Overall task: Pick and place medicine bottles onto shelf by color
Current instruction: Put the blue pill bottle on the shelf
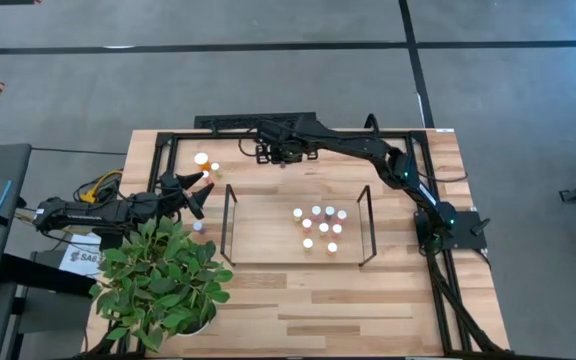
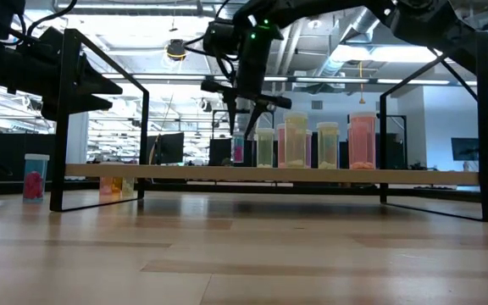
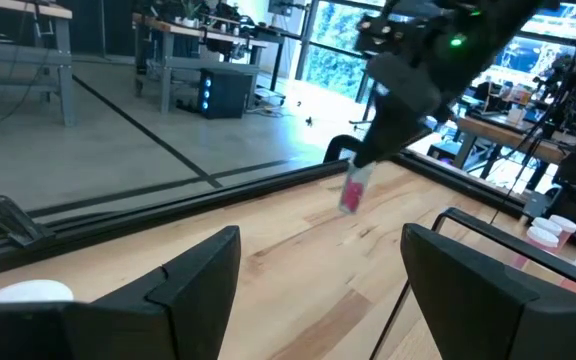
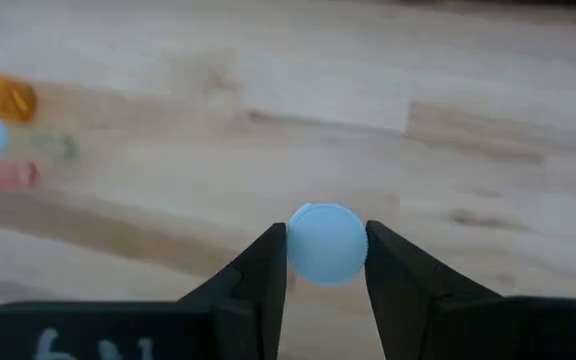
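Observation:
My right gripper (image 1: 285, 156) reaches over the table's far side, behind the shelf (image 1: 268, 230), and is shut on a small pink-bodied bottle with a white cap (image 4: 326, 243); the bottle also shows in the left wrist view (image 3: 351, 190). Several white-capped bottles (image 1: 321, 228) stand on the shelf's wooden board. Three loose bottles (image 1: 205, 162) stand at the far left and one (image 1: 198, 227) stands by the plant. My left gripper (image 1: 199, 190) is open and empty at the left, near those bottles. My right gripper pinches the bottle's white cap (image 4: 326, 243) between its two fingers, one on each side. The fingers come from above, pointing down. The bottle's pink body (image 3: 350, 196) hangs slightly tilted below them; whether its bottom touches the table I cannot tell.
A potted green plant (image 1: 163, 280) stands at the near left. A black frame (image 1: 173, 135) runs around the table's edges. The shelf's black wire ends (image 1: 230, 222) (image 1: 366, 225) rise at both sides of its board. A pink bottle (image 2: 34, 176) and an orange one (image 2: 113, 185) show left of the shelf.

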Tool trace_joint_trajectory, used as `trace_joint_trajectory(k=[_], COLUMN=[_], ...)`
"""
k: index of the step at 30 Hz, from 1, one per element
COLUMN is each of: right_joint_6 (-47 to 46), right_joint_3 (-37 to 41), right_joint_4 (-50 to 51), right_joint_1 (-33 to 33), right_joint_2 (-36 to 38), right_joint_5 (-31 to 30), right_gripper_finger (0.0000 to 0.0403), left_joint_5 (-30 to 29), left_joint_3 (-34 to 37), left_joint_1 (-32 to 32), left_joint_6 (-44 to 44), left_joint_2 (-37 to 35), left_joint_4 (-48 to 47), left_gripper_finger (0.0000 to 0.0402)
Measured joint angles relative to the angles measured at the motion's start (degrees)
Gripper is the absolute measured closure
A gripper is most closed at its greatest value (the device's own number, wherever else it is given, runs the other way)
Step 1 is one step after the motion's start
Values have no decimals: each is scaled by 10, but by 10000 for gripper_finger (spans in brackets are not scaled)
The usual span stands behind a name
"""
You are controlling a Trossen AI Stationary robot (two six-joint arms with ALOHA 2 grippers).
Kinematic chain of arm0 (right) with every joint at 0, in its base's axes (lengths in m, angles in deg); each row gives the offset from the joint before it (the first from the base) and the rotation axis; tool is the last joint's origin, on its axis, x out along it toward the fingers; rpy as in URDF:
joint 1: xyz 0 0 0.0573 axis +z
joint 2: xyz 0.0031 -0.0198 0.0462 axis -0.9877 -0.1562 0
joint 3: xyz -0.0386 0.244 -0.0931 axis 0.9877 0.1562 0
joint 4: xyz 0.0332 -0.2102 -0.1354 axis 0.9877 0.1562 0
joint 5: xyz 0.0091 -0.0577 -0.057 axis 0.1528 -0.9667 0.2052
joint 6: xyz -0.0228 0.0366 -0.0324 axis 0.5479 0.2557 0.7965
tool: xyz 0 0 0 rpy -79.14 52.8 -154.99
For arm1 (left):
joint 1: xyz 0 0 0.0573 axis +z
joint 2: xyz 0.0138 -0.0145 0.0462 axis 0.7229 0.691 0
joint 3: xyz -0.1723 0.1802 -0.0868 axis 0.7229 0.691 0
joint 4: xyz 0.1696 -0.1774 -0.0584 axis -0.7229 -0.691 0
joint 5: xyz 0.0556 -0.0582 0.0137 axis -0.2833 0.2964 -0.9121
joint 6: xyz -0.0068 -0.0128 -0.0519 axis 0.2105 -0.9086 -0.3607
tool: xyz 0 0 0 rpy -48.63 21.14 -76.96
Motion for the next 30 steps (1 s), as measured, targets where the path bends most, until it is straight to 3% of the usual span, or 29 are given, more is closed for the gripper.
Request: trace_joint_trajectory(k=[19, 30], right_joint_6=[-43, -43], right_joint_3=[-9, -9], right_joint_4=[98, 101], right_joint_1=[131, 251], right_joint_2=[41, 51], right_joint_5=[11, -42], right_gripper_finger=[268, 268], left_joint_5=[0, 0], left_joint_3=[0, 0], left_joint_1=[0, 0], left_joint_6=[0, 0], left_joint_2=[0, 0], left_joint_4=[0, 0], left_gripper_finger=[137, 137])
